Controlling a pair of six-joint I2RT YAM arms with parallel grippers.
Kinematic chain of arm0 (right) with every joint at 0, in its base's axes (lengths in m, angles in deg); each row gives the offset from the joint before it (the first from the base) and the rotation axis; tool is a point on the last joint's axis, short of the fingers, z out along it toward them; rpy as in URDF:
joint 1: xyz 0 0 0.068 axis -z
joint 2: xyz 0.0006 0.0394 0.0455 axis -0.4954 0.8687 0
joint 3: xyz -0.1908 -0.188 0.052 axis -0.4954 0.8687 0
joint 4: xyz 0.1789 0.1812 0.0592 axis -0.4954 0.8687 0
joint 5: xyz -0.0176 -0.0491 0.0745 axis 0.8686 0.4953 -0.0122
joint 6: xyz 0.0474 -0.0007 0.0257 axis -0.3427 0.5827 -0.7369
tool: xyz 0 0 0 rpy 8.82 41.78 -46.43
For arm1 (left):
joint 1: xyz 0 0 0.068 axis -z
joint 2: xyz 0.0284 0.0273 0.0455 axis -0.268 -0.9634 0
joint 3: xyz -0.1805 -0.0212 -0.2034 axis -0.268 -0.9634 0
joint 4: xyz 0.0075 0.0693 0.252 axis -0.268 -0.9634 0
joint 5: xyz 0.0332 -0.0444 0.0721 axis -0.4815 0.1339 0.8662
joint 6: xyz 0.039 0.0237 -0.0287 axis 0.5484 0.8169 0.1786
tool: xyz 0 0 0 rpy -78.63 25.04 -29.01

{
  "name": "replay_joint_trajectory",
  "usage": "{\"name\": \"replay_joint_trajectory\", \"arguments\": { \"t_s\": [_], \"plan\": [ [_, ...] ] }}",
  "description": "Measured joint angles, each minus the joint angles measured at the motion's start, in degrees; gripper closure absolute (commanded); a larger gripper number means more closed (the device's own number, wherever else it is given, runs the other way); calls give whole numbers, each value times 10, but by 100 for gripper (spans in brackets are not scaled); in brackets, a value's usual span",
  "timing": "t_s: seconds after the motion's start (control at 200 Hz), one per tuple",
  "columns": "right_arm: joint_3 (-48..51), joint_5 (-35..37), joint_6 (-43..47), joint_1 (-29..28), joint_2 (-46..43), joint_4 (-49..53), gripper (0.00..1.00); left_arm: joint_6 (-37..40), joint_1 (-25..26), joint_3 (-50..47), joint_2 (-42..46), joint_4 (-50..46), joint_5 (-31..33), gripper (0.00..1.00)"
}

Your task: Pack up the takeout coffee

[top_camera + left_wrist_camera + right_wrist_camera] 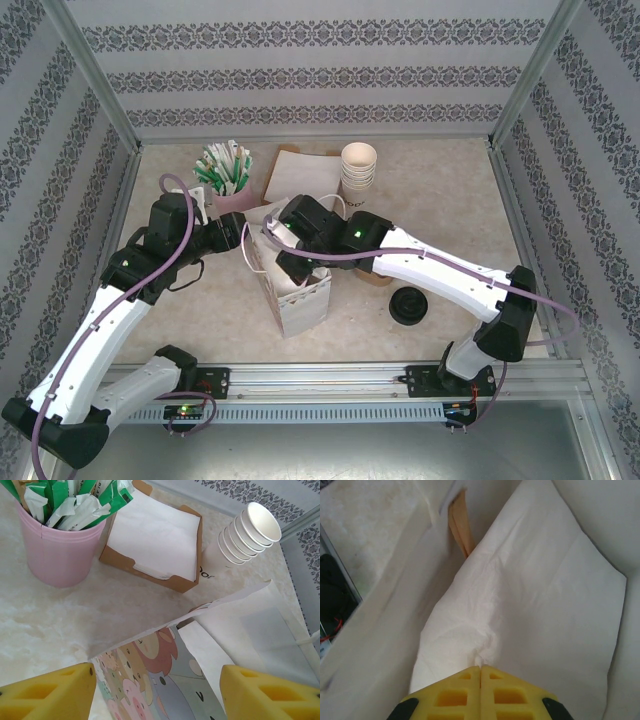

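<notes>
A white paper bag [303,305] with cartoon animals printed on its side [150,675] stands open in the middle of the table. My right gripper [272,243] reaches down into it, shut on a white napkin [520,595] that is pinched at my fingertips and lies against the bag's inner wall [375,630]. My left gripper [157,695] is open at the bag's left rim, its yellow fingers [50,692] on either side of the printed wall, touching nothing. The takeout coffee is partly hidden.
A pink cup of green-and-white packets [228,175] [60,550] stands at the back left, beside a brown box of napkins [300,172] [155,535] and a stack of lidless white cups [358,165] [250,530]. A loose black lid [408,303] lies right of the bag.
</notes>
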State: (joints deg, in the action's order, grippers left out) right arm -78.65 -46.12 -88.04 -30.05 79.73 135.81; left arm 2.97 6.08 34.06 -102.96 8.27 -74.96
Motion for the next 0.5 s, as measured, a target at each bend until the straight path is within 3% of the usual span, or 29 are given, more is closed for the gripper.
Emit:
{"name": "replay_joint_trajectory", "arguments": {
  "t_s": [0.115, 0.5],
  "plan": [
    [0, -2, 4, 0, -1, 3, 68, 4, 0, 0, 1, -1, 12, 34],
    [-1, 40, 15, 0, -96, -35, 46, 63, 0, 16, 48, -2, 118, 25]
  ]
}}
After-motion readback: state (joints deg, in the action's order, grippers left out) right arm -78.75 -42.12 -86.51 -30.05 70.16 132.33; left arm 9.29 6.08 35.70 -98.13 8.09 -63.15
